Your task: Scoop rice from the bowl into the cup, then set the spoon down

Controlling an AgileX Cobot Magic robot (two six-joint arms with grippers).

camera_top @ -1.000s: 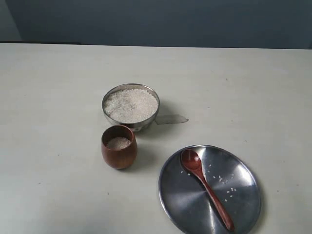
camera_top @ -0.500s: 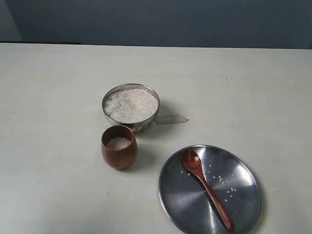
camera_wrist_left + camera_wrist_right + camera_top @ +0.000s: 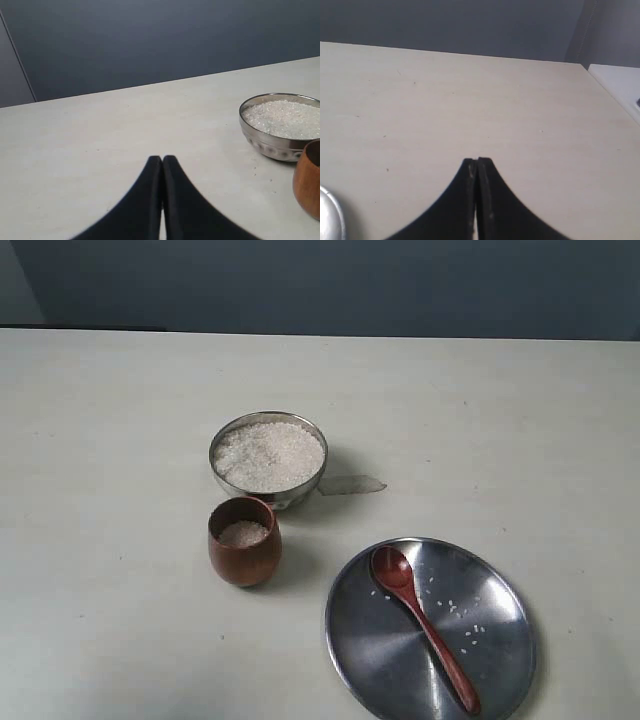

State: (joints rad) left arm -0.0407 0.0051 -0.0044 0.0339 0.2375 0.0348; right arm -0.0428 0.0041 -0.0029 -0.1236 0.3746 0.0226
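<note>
My left jaws are pressed together with nothing between them, above bare bench (image 3: 120, 440), with the bowl and the cup off to one side of them. My right jaws are together too and hold nothing; only open bench and a sliver of the plate's rim show near them.

The bowl (image 3: 285, 499) sits near the middle of the bench, heaped nearly to the rim with rice (image 3: 268, 455). The cup (image 3: 244, 558) stands upright just beside it, on the side toward the near edge, close but not touching as far as I can tell. A low layer of rice shows inside the cup.

The plate (image 3: 385, 660) lies toward the near right corner, well apart from the cup. The spoon (image 3: 425, 625) lies on it, round end toward the middle of the bench and handle running out toward the near edge. A few loose grains (image 3: 455, 608) are scattered on the plate beside the spoon. A small pale patch (image 3: 352, 484) shows on the bench just beside the bowl; I cannot tell what it is.
</note>
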